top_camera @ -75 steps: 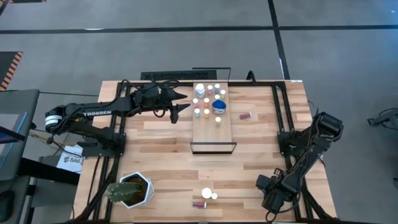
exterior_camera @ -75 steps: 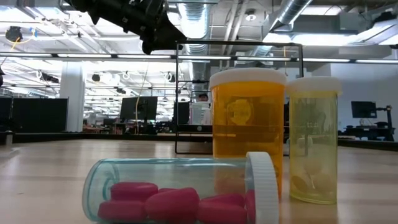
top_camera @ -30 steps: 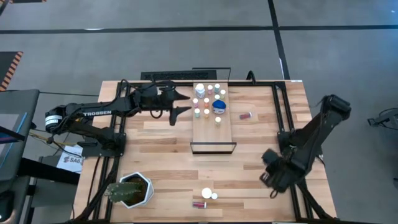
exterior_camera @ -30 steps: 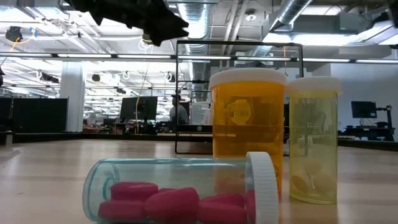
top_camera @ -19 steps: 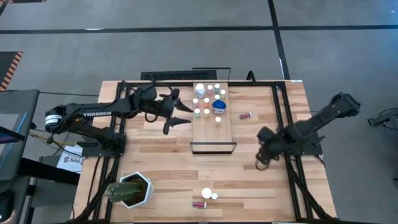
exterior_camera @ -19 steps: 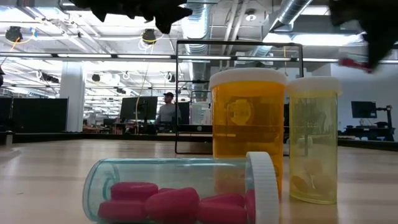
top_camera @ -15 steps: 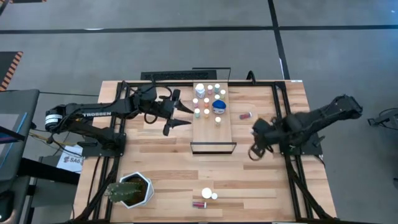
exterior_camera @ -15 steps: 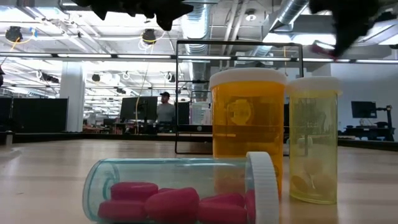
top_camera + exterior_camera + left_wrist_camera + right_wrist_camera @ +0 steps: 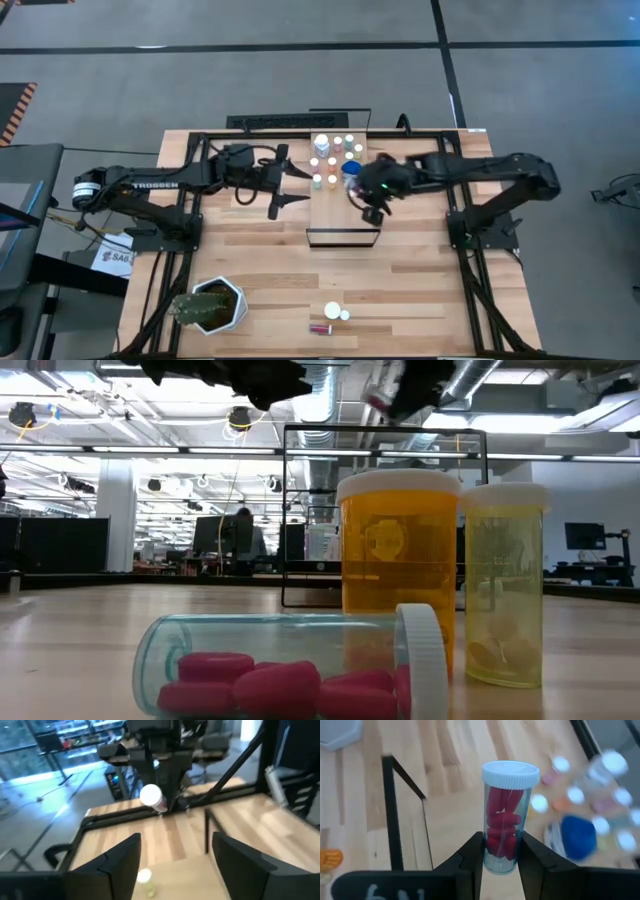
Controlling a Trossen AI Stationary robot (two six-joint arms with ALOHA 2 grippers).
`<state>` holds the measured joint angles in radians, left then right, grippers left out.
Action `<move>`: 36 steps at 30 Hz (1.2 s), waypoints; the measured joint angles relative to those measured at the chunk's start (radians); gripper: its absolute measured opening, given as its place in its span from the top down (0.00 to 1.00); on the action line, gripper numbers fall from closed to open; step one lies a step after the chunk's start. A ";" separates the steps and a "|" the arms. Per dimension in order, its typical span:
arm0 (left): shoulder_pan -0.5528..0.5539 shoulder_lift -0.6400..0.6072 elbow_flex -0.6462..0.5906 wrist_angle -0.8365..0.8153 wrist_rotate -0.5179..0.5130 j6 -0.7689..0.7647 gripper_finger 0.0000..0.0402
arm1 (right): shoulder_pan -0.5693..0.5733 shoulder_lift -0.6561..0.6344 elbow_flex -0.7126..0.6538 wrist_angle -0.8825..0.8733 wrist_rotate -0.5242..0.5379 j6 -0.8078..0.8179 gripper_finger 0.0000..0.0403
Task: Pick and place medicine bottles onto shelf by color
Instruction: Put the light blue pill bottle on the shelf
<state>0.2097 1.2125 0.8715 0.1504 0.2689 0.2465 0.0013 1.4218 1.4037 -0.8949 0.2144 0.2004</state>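
Note:
The shelf lies at the table's middle, its dark frame at the near short end. Several medicine bottles stand on its far half, among them a wide blue one. My right gripper hovers over the shelf's right side, shut on a clear bottle of red pills with a white cap; the left wrist view shows that bottle too. My left gripper stands open just left of the shelf, holding nothing. My right gripper pinches the bottle's lower body between its two fingers, one on each side. The fingers slant down from the table's right side. The bottle sticks out past the fingertips, cap end away from them, and is lifted clear above the shelf.
Three more bottles sit by the near edge: an orange one, a pale yellow one and one with red pills lying on its side. A white hexagonal plant pot stands at the near left. Black rails run along the table's sides.
My right gripper has swung from the table's near right up and across toward the shelf, rolling its wrist, and now hangs over the shelf's right side with the red-pill bottle. My left gripper has shifted a little toward the near edge, rolled, and its fingers stand wider apart.

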 joint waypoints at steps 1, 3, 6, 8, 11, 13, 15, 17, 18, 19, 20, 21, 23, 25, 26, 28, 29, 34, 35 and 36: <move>-0.005 0.000 0.000 -0.011 -0.023 0.015 0.39 | -0.011 0.024 0.020 0.019 -0.026 -0.028 0.73; -0.018 0.000 0.000 -0.026 -0.060 0.046 0.35 | -0.031 0.073 0.059 0.037 -0.073 -0.082 0.73; -0.033 0.000 0.000 -0.034 -0.117 0.064 0.30 | -0.049 0.139 0.119 0.043 -0.133 -0.143 0.73; -0.038 0.000 0.000 -0.027 -0.139 0.064 0.28 | -0.055 0.178 0.155 0.039 -0.154 -0.174 0.73; -0.040 0.000 0.000 -0.026 -0.144 0.064 0.27 | -0.056 0.236 0.212 0.039 -0.168 -0.210 0.73; -0.040 0.000 0.000 -0.028 -0.143 0.052 0.27 | -0.056 0.272 0.251 0.036 -0.168 -0.234 0.73; -0.040 0.000 0.000 -0.029 -0.141 0.029 0.27 | -0.056 0.301 0.285 0.034 -0.168 -0.260 0.73; -0.040 0.000 0.000 -0.029 -0.139 0.011 0.27 | -0.056 0.326 0.313 0.033 -0.169 -0.284 0.73; -0.040 0.000 0.000 -0.031 -0.139 0.004 0.27 | -0.056 0.337 0.326 0.038 -0.169 -0.298 0.73; -0.040 0.000 0.000 -0.034 -0.139 -0.003 0.27 | -0.056 0.346 0.338 0.037 -0.169 -0.310 0.73; -0.040 0.000 0.000 -0.036 -0.140 -0.011 0.27 | -0.056 0.353 0.348 0.035 -0.169 -0.317 0.73; -0.040 0.000 0.000 -0.042 -0.145 -0.021 0.27 | -0.056 0.359 0.357 0.036 -0.169 -0.326 0.73; -0.040 0.000 0.000 -0.056 -0.155 -0.033 0.27 | -0.056 0.367 0.370 0.040 -0.170 -0.341 0.73; -0.040 0.000 0.000 -0.066 -0.170 -0.044 0.27 | -0.056 0.367 0.372 0.042 -0.170 -0.349 0.73; -0.040 0.000 0.000 -0.066 -0.173 -0.049 0.27 | -0.056 0.367 0.373 0.051 -0.170 -0.354 0.73; -0.039 0.000 0.000 -0.066 -0.174 -0.051 0.28 | -0.056 0.367 0.373 0.051 -0.170 -0.356 0.73; -0.039 0.000 0.000 -0.066 -0.176 -0.051 0.30 | -0.056 0.367 0.373 0.054 -0.170 -0.356 0.73; -0.039 0.000 0.000 -0.055 -0.176 -0.053 0.42 | -0.056 0.367 0.373 0.059 -0.167 -0.360 0.73; -0.039 0.000 0.000 -0.055 -0.176 -0.053 0.45 | -0.056 0.367 0.373 0.060 -0.167 -0.361 0.73; -0.040 0.000 0.000 -0.055 -0.174 -0.053 0.48 | -0.057 0.367 0.373 0.061 -0.167 -0.361 0.73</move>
<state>0.1699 1.2125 0.8719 0.0952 0.0949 0.1938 -0.0554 1.7885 1.7767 -0.8341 0.0474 -0.1606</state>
